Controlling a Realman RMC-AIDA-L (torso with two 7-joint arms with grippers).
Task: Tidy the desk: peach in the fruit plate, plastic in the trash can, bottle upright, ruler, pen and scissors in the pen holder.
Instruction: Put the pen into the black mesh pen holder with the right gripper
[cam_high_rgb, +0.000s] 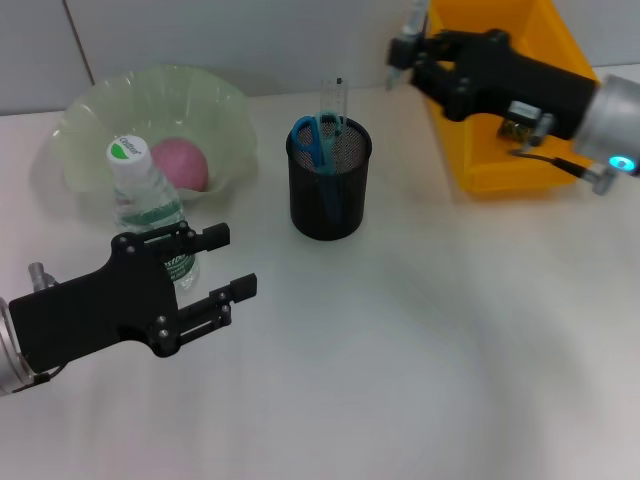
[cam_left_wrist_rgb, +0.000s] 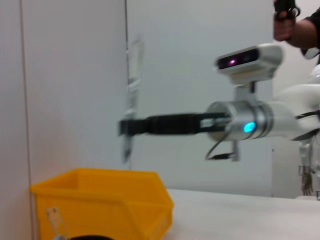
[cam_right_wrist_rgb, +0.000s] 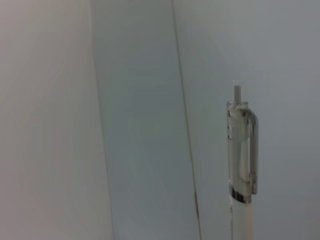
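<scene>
While right gripper (cam_high_rgb: 408, 50), upper right, grips pen (cam_right_wrist_rgb: 241, 165) upright, pen step in hand; next move: carry over holder (cam_high_rgb: 329, 180), centre, lower, release. Left gripper (cam_high_rgb: 222, 268), lower left, fingers spread, idle.

Robot lab (plain white desk (cam_high_rgb: 420, 380)), bare walls

The left gripper (cam_high_rgb: 225, 265) is hovering with fingers spread near the desk's left edge; the right gripper (cam_high_rgb: 405, 45) is reaching toward the far edge, clamped.
</scene>
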